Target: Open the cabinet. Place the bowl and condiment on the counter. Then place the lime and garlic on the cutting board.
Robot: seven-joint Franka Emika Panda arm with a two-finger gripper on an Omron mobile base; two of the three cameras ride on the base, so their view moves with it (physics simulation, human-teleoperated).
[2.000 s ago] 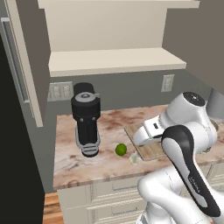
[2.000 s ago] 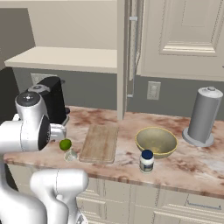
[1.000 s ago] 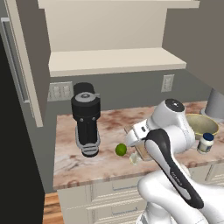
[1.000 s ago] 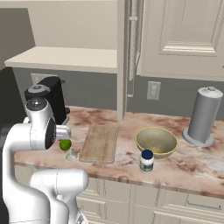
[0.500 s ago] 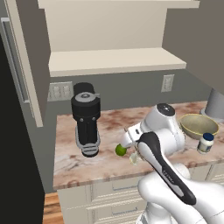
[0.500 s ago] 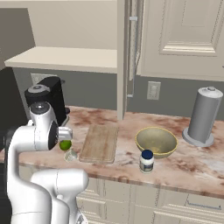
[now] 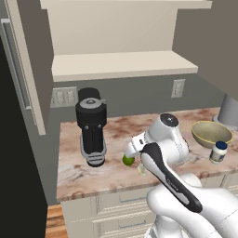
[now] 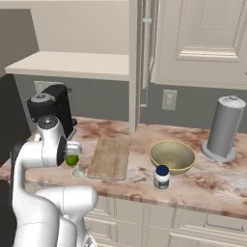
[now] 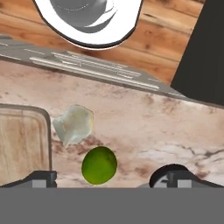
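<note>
The lime (image 9: pixel 99 165) lies on the table (image 9: pixel 144 127), just beside the garlic (image 9: pixel 73 124) and near the cutting board (image 9: pixel 22 142), below the 2 fingers (image 9: pixel 41 178), which stand fully spread and hold nothing. It looks firm, light, smooth and prone to roll; pinching across its widest middle seems safest.

On the pinkish-brown marble counter (image 8: pixel 193 185), a round green lime (image 8: pixel 72 160) and pale garlic bulb (image 8: pixel 78 171) sit left of the light-brown wooden cutting board (image 8: pixel 110 157); an olive-yellow bowl (image 8: pixel 172 155) lies to its right.
</note>
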